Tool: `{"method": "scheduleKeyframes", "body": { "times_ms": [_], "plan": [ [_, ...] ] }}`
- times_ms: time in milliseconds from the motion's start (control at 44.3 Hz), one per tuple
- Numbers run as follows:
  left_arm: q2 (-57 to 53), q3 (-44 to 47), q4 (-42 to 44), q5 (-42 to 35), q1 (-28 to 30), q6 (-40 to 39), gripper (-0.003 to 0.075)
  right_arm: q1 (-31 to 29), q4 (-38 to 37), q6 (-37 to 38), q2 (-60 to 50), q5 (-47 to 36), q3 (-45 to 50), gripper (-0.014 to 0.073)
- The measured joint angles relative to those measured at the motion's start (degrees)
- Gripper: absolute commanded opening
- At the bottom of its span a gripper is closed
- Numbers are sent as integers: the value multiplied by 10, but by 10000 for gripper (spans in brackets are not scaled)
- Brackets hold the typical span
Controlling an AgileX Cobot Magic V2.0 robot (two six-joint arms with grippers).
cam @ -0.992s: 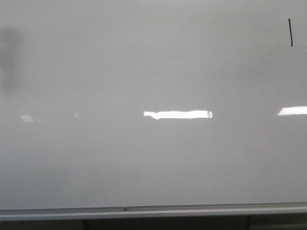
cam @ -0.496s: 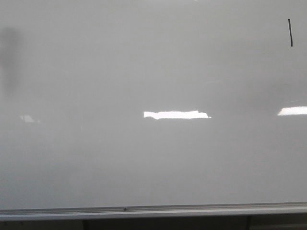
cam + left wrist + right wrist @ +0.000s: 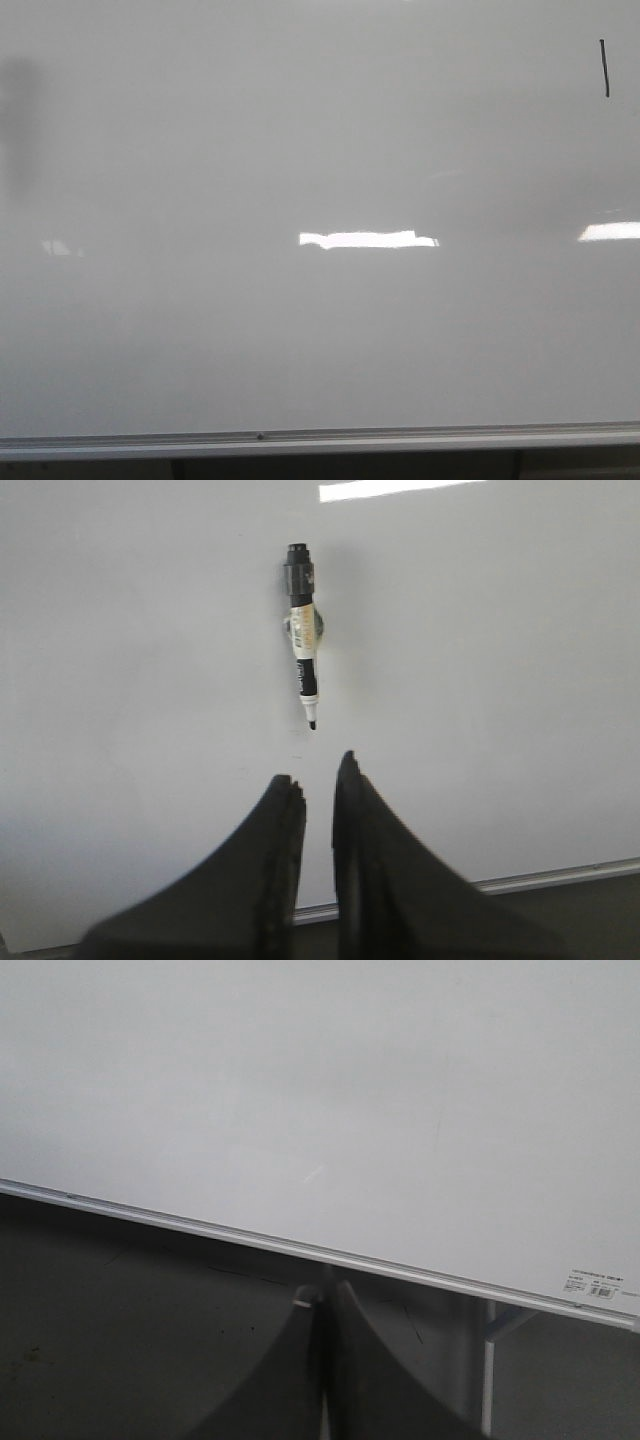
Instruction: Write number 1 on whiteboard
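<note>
The board (image 3: 300, 150) fills the front view, and the 1 (image 3: 604, 68) sits at its far 2 o'clock corner: a short black stroke, close to upright. Judged from that, the writing is done.

In the left wrist view a marker (image 3: 302, 630) clings to the board on a small holder, tip uncapped and pointing toward the left tool (image 3: 315, 775). That tool's fingers stand nearly pressed together, a thin slit between them, holding nothing and well clear of the marker. The right tool (image 3: 322, 1295) is pressed together and empty, hanging below the board's silver edge (image 3: 300, 1250) over dark floor.

Risks from here, as a judgement: the marker hangs by the holder alone, so a brush from the left tool could knock it off or drag its bare tip across the board, leaving a stray line. The right tool, rising, could catch the silver edge.

Against the earlier front views, the 1 has not moved. The bright reflection (image 3: 368, 239) at centre is slightly shorter at its 3 o'clock end, and the faint grey shadow (image 3: 20, 120) at 9 o'clock has changed shape a little.
</note>
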Motion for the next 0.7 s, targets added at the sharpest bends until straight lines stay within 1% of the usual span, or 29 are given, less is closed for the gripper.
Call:
{"method": "scheduleKeyframes", "body": {
  "times_ms": [180,338,699],
  "plan": [
    [0,-1,30,16,-38,-2,-19,0,-6,0,0,0,0,-69],
    [0,-1,39,31,-34,-34,-19,0,-8,0,0,1,0,-69],
    [0,-1,41,33,-30,-45,-19,0,-10,0,0,1,1,-69]
  ]
}}
